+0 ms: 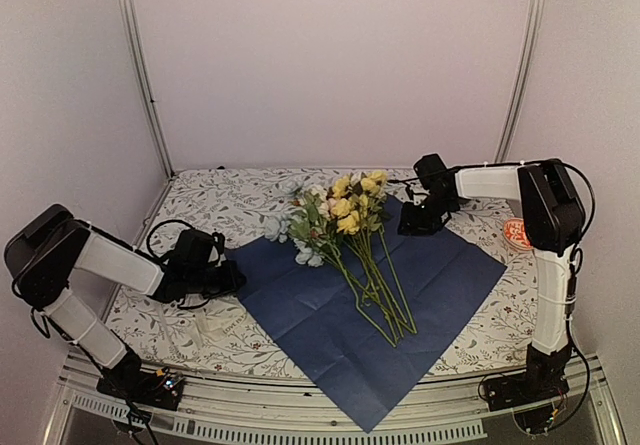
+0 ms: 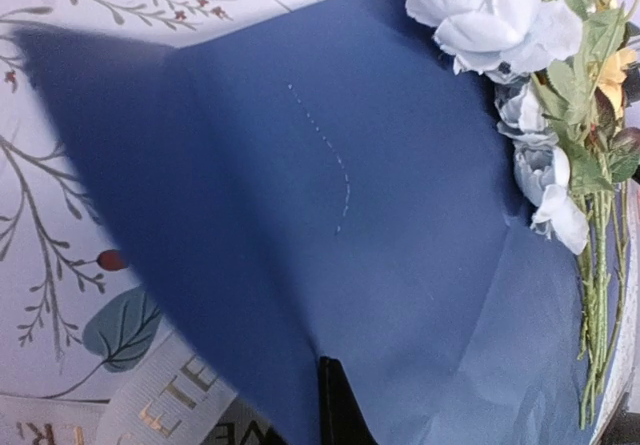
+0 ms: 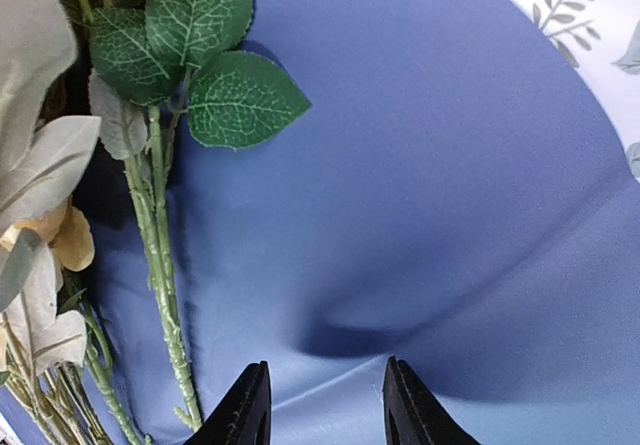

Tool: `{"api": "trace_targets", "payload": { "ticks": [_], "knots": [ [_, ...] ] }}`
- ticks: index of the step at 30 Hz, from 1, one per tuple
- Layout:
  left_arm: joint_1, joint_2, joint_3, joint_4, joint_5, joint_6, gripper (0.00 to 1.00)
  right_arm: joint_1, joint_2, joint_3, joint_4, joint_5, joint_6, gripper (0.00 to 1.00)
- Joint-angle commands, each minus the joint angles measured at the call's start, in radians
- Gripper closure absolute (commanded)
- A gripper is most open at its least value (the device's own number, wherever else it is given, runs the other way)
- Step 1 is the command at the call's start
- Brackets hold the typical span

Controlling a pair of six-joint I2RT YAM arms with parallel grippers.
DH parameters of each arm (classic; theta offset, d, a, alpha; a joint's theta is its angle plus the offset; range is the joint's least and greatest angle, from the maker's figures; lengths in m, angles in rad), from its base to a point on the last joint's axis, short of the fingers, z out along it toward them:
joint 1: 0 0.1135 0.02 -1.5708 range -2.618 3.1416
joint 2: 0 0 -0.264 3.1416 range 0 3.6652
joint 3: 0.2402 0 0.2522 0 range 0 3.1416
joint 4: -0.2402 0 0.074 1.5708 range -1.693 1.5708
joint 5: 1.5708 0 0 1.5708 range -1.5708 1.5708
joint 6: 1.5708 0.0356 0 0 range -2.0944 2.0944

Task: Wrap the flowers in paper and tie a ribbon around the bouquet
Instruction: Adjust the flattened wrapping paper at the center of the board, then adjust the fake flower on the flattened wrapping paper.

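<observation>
The paper (image 1: 400, 295) lies dark navy face up as a diamond on the tablecloth, with the flowers (image 1: 345, 220) laid across it, blooms toward the back and stems (image 1: 385, 300) pointing to the front. My left gripper (image 1: 232, 277) is at the paper's left corner and shut on it. The left wrist view shows the paper (image 2: 330, 195) pulled into a raised fold at the gripper (image 2: 335, 405). My right gripper (image 1: 412, 223) sits at the paper's back corner. Its fingers (image 3: 245, 410) stand apart, straddling a bulge in the paper (image 3: 420, 215). The cream ribbon (image 2: 170, 405) lies beside the left corner.
A small orange and white round object (image 1: 515, 233) sits near the table's right edge, by the right arm. The floral tablecloth (image 1: 230, 200) covers the table. White walls and metal posts close in the back and sides.
</observation>
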Motion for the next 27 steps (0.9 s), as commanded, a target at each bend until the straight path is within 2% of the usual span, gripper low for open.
{"api": "trace_targets", "payload": {
  "ticks": [1, 6, 11, 15, 19, 27],
  "knots": [
    [-0.008, -0.013, 0.039, -0.043, -0.046, 0.044, 1.00, 0.021, -0.108, 0.000, -0.065, 0.061, -0.025, 0.60],
    [-0.010, -0.031, 0.042, -0.057, -0.060, 0.048, 1.00, 0.065, -0.286, -0.199, -0.037, 0.099, -0.017, 0.62],
    [-0.017, -0.053, 0.013, -0.051, -0.062, 0.042, 1.00, 0.124, -0.393, -0.389, -0.013, 0.057, 0.027, 0.73],
    [-0.024, -0.051, 0.007, -0.047, -0.062, 0.036, 1.00, 0.185, -0.405, -0.475, -0.011, 0.032, 0.059, 0.82],
    [-0.034, -0.047, 0.000, -0.038, -0.067, 0.025, 1.00, 0.238, -0.390, -0.523, 0.003, 0.017, 0.079, 0.93],
    [-0.053, -0.044, 0.001, -0.045, -0.082, 0.026, 1.00, 0.361, -0.360, -0.494, -0.034, 0.029, 0.125, 0.97]
  ]
}}
